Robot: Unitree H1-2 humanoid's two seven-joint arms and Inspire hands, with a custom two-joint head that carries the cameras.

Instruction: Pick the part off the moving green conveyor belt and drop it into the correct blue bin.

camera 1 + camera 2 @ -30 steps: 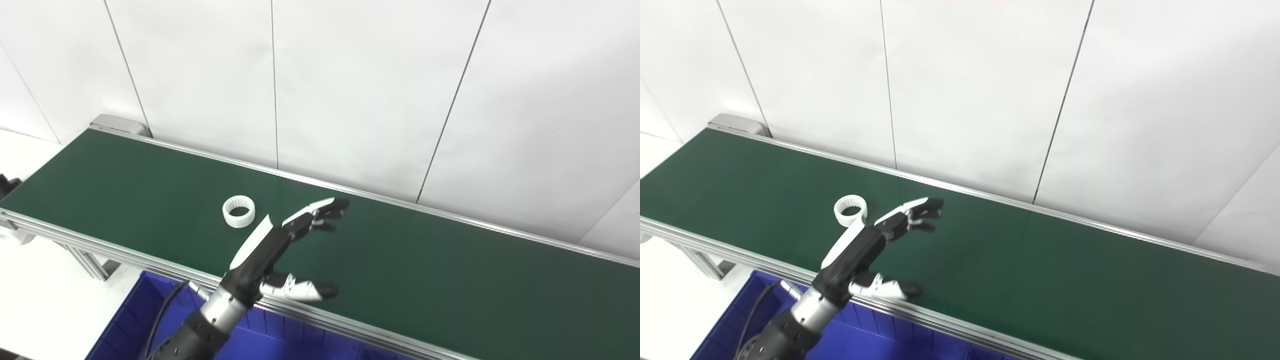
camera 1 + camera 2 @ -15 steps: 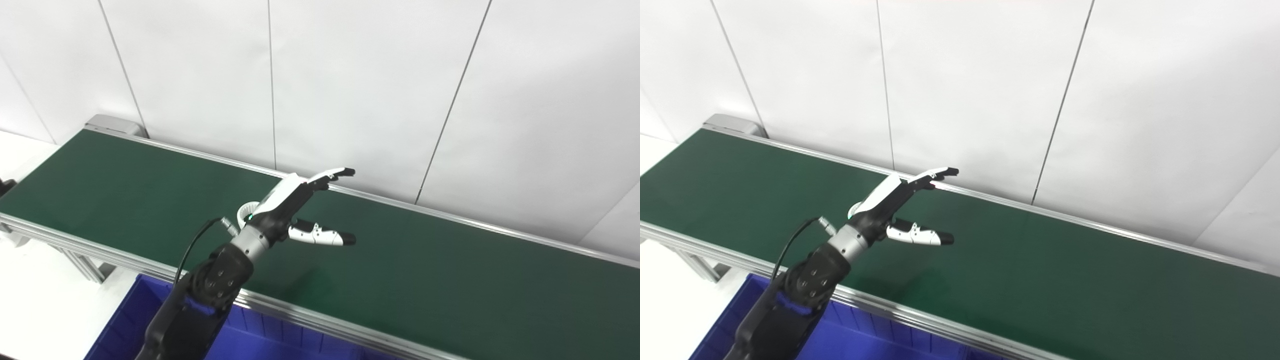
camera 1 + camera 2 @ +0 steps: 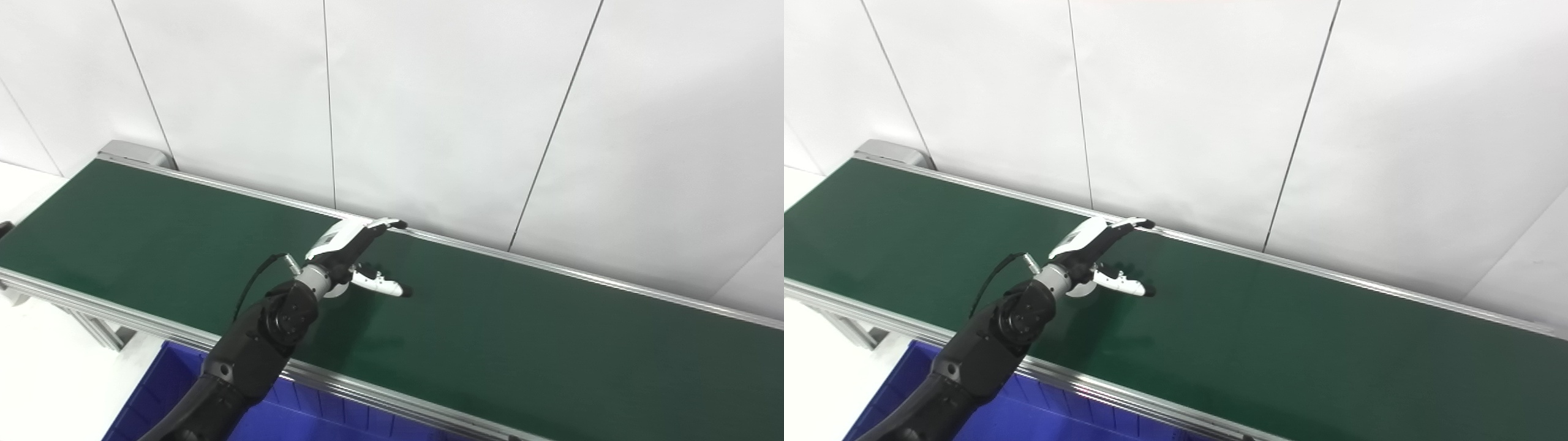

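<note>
Left hand (image 3: 1093,260) spread over green belt (image 3: 1274,331), white part (image 3: 1082,290) beneath

You've got both head cams high, angled down across the conveyor belt (image 3: 551,331) toward the white wall (image 3: 1213,110). Mid range. Views overlap almost fully, slightly offset sideways.

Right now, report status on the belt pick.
Left hand open over the green belt, fingers spread. White ring part mostly hidden under it, not gripped. Right hand out of view. Blue bin below near edge.
</note>
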